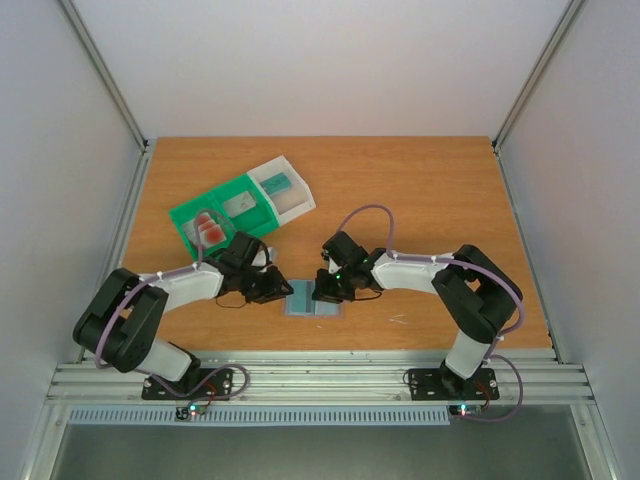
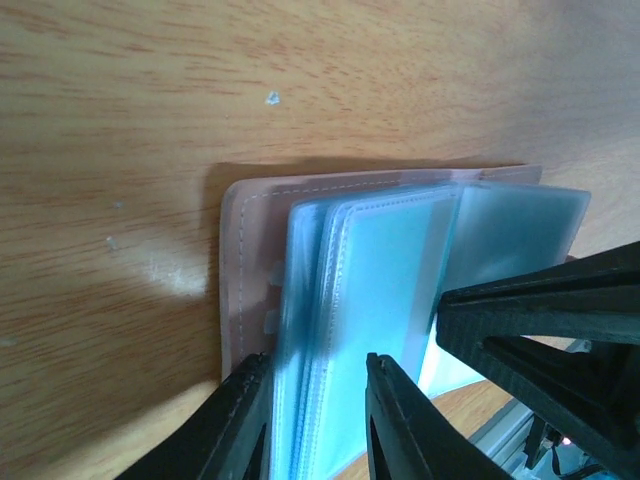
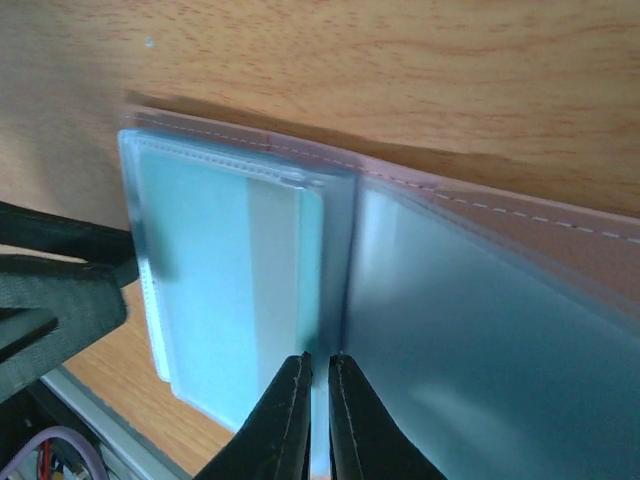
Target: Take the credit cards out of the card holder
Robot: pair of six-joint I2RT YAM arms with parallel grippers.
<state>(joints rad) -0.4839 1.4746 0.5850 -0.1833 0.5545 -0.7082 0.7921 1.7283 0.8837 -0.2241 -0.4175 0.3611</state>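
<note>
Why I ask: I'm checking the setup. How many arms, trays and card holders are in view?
Arms: 2 (left arm, right arm)
Tray: 1
Card holder: 1
Total: 4

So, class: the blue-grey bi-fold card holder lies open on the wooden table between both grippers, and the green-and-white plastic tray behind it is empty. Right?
No: the green-and-white plastic tray is not empty. The top external view shows pale red-blotched credit cards in its green part and a teal card in its white part. The rest stands.
</note>
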